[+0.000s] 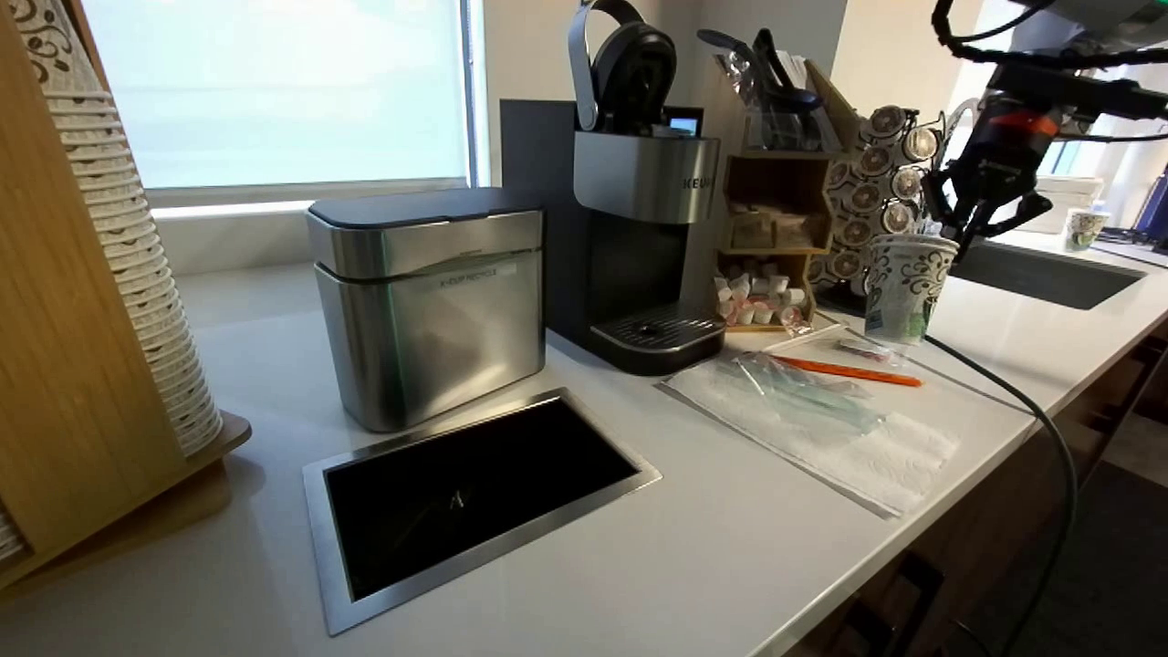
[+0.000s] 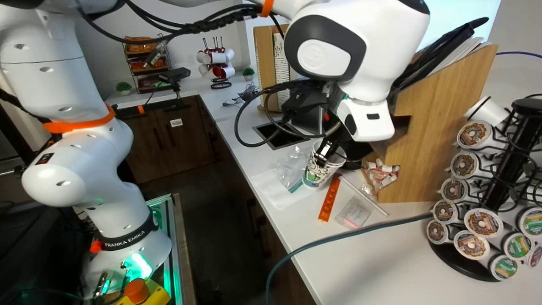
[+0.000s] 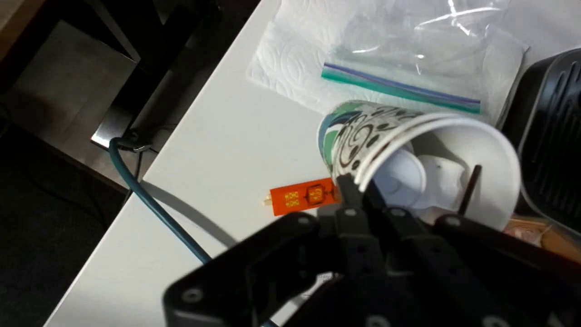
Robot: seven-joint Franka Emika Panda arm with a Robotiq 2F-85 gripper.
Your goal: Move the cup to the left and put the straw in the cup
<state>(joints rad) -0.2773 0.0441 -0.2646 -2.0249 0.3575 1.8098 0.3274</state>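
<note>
Countertop (image 1: 712, 538) is bounded on its cabinet side by a straight front edge, seen in both exterior views. Open room is given on it between the metal-framed opening (image 1: 493, 547) and the paper towel (image 1: 821, 447), and along the front edge, between the teal cable (image 2: 338, 238) and the pod rack (image 2: 504, 171). The back is bounded by the coffee maker (image 1: 648, 178) and the wooden organizer (image 2: 440, 140).

The patterned cup (image 2: 319, 173) is held raised over the countertop, between the front edge and the wooden organizer, near the orange packet (image 2: 330, 198). Its wall is pinched at the rim by the gripper (image 3: 360, 186), whose fingers are set close together. The mouth is turned upward and the long axis tilted: in an exterior view the rim is leaned toward the wooden organizer, the base toward the front edge. The white straw (image 2: 364, 197) is seen lying flat, its long axis slanted from the orange packet toward the pod rack. Within the patterned cup, pale shapes (image 3: 399, 177) and a thin dark stick (image 3: 470, 190) are shown in the wrist view; what they are cannot be told.
</note>
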